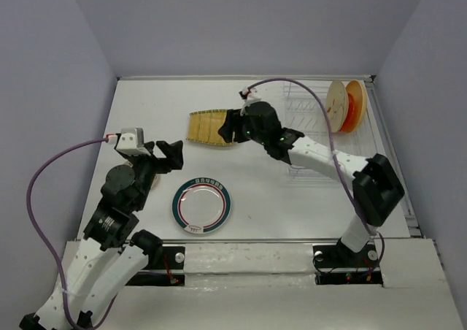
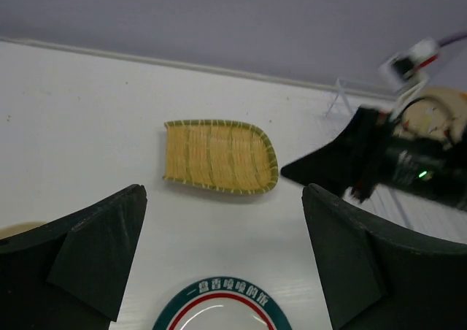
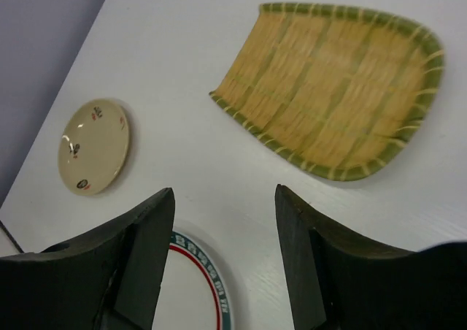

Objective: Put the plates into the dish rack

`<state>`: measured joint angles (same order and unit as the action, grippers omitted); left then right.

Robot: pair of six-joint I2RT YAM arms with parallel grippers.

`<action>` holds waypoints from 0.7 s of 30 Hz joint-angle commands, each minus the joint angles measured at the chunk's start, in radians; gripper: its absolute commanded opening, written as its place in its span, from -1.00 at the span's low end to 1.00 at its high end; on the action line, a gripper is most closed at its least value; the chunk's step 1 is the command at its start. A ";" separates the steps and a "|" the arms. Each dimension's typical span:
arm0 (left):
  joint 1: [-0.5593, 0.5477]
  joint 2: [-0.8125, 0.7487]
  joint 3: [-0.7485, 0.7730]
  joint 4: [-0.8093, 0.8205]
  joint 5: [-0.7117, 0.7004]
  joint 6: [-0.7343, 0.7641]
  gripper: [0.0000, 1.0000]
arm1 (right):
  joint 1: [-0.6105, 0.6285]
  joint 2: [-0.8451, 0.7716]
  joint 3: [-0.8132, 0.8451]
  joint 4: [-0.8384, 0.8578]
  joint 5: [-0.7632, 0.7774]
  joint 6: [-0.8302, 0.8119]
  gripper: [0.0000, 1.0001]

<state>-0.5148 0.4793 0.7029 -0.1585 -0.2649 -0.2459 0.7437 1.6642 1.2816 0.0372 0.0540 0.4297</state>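
The yellow-green ribbed fan-shaped plate [image 1: 206,128] [image 2: 219,156] [image 3: 336,89] lies flat at the table's middle back. My right gripper [image 1: 230,128] [image 3: 222,195] is open and empty, just at its right end. The white plate with a dark green rim [image 1: 202,206] [image 2: 222,309] [image 3: 201,290] lies near the front. My left gripper [image 1: 169,157] [image 2: 222,198] is open and empty, hovering left of it. The cream plate [image 3: 93,146] lies at the left, mostly hidden under my left arm in the top view. The wire dish rack [image 1: 300,105] holds a yellow-orange plate [image 1: 336,105] and an orange-red plate [image 1: 355,104] upright.
The rack stands at the back right beside the right wall. Grey-lavender walls enclose the table at the back and both sides. My right arm [image 1: 321,155] stretches across in front of the rack. A purple cable [image 1: 44,177] loops from my left wrist.
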 commanded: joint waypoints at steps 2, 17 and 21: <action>0.006 -0.105 0.092 0.073 -0.106 0.031 0.98 | 0.150 0.210 0.145 0.181 -0.080 0.208 0.20; 0.006 -0.303 -0.074 0.151 -0.062 0.011 0.98 | 0.273 0.785 0.705 0.049 -0.181 0.391 0.16; -0.002 -0.324 -0.088 0.151 -0.039 0.007 0.98 | 0.283 0.912 0.893 -0.045 -0.189 0.412 0.08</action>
<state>-0.5148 0.1833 0.6277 -0.0841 -0.3199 -0.2306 1.0161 2.5057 2.0052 0.0620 -0.1116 0.7910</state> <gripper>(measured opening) 0.990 0.566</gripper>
